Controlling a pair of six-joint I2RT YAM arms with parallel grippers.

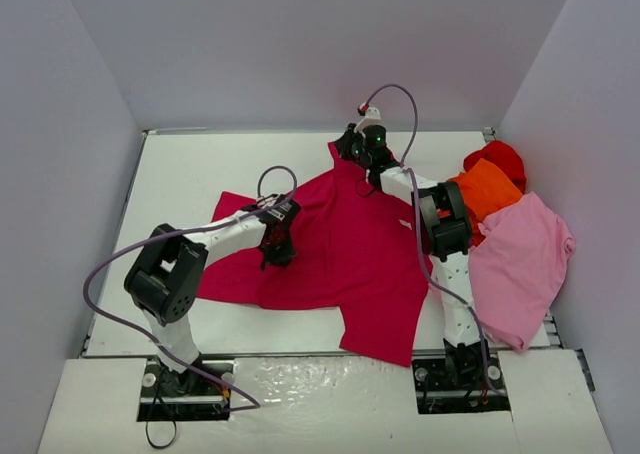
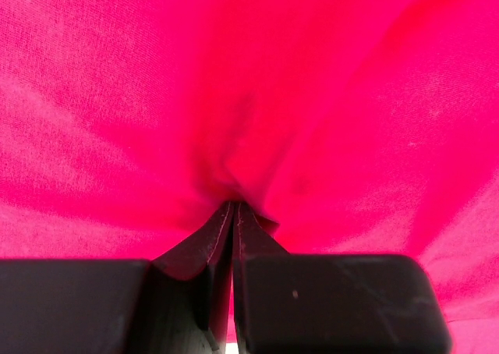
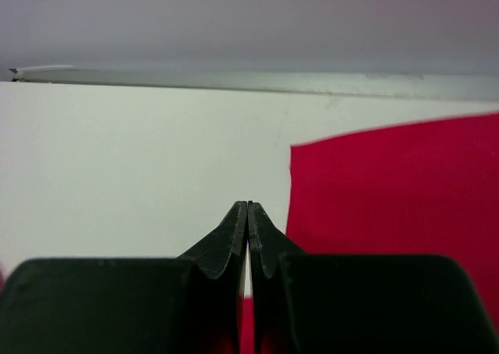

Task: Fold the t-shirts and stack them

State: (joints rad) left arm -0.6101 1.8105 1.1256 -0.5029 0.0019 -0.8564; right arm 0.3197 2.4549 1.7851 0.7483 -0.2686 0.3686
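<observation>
White tabletop (image 1: pixel 180 174) fills the middle of my overhead view, boxed in by pale grey walls (image 1: pixel 300 44) on the left, back and right. The crimson t-shirt (image 1: pixel 340 244) lies spread across the centre of the frame. Its lower right part runs down to the near edge of the table, and one corner is drawn up towards the upper middle.

My left gripper (image 1: pixel 277 254) sits on the left-centre part of that shirt. Through the left wrist camera I see nothing but crimson cloth, and the two dark fingers are pressed together. They are pinching a small pucker of fabric, and the wrinkles fan out from their tips.

My right gripper (image 1: pixel 348 146) is at the drawn-up corner, in the upper middle of the overhead frame. From the right wrist camera its fingers (image 3: pixel 234 237) are pressed tight together over bare white surface. Crimson cloth lies flat to their right, and a sliver of red shows under them at the bottom edge. I cannot tell whether any fabric is caught between them.

The other shirts are heaped at the right side of the overhead frame. The bright red t-shirt (image 1: pixel 500 159) is bunched farthest back. The orange t-shirt (image 1: pixel 488 194) is just below it, touching it. The light pink t-shirt (image 1: pixel 520 264) spreads across the lower right and overlaps the orange one's edge.
</observation>
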